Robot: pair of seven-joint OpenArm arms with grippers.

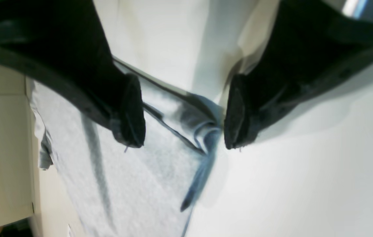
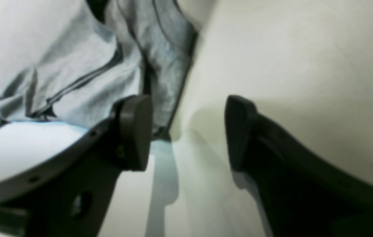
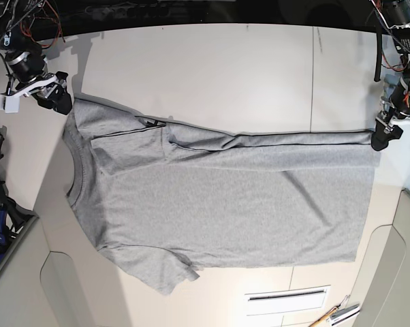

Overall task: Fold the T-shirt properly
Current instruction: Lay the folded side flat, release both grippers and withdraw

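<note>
T-shirt fabric, light heather-grey and short-sleeved (image 3: 225, 204), is lying sideways across the white table (image 3: 212, 61), its far long side partly turned in; the lengthwise fold seems to be in hand. The left jaws (image 1: 184, 112) are standing wide around the hem-end corner, apparently gripping nothing. The right jaws (image 2: 186, 133) are gaping too, holding nothing, beside the folded edge near the shoulder. Next, both probably need to close on that edge together; the uneven, bunched layers could slip. Near the table's front edge, a white slotted plate (image 3: 287, 300) is showing.
</note>
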